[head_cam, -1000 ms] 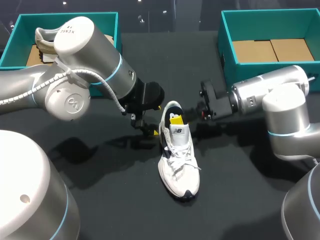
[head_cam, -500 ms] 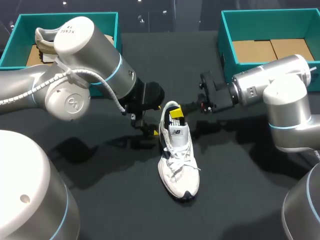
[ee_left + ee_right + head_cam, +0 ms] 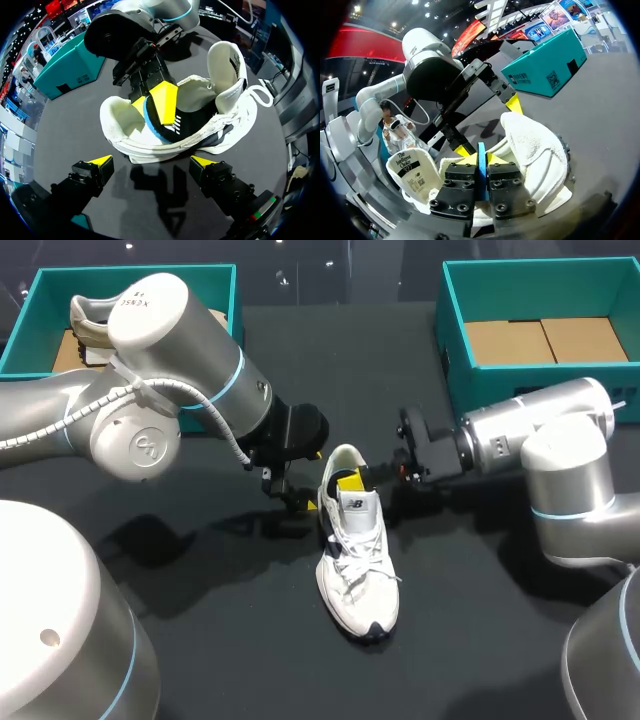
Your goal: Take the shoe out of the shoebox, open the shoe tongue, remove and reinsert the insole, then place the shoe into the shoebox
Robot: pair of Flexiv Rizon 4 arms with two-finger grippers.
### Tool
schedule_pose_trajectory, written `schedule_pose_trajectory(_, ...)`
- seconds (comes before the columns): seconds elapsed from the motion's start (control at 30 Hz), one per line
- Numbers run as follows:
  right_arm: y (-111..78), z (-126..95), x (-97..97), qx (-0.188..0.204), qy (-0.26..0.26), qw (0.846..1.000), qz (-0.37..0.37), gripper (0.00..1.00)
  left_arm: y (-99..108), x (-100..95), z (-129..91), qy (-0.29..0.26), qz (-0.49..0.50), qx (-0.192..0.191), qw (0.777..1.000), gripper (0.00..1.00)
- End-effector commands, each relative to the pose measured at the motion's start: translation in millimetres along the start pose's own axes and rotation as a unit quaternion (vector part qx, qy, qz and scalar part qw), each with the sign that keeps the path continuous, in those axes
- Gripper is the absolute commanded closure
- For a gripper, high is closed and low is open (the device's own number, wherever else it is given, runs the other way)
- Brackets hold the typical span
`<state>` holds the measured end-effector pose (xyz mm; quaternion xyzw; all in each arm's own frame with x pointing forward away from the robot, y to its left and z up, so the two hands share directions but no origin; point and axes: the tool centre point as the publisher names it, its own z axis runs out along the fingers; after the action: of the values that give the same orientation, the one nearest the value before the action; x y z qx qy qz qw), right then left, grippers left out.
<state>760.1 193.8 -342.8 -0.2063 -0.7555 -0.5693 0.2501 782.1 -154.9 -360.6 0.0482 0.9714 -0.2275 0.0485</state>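
A white sneaker [image 3: 357, 550] lies on the black table, toe toward me, its tongue [image 3: 227, 60] folded up. My right gripper [image 3: 352, 480] reaches into the shoe's opening from the right. In the right wrist view this gripper [image 3: 481, 159] is shut on the edge of the blue insole [image 3: 481, 147], which stands between its yellow tips. My left gripper [image 3: 151, 161] is open, low beside the heel on the shoe's left side, touching nothing. In the left wrist view the right gripper [image 3: 162, 102] and the blue insole edge [image 3: 149, 120] show inside the shoe.
A teal shoebox [image 3: 40, 300] at the back left holds another shoe [image 3: 90, 325]. A second teal shoebox [image 3: 455, 330] with a cardboard bottom stands at the back right, close behind my right arm.
The right gripper's fingers have closed inside the shoe's opening. It rose slightly with the heel, then sank back. The left arm has kept still.
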Motion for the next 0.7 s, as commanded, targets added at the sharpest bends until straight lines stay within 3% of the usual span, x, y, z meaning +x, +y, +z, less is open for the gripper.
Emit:
schedule_pose_trajectory(0.03,-0.2,-4,10.2,0.003,-0.013,1.000,-0.003,0.73,0,0.6,0,0.000,0.000,0.000,1.000,0.00)
schedule_pose_trajectory(0.37,9.4,-14,6.4,0.006,-0.016,1.000,-0.003,0.61,4,-0.3,-16,-0.017,0.011,-0.006,1.000,0.00)
schedule_pose_trajectory(0.7,17.0,-18,14.3,0.014,-0.030,0.999,-0.013,0.61,10,-2.9,-28,-0.027,0.014,-0.010,0.999,0.00)
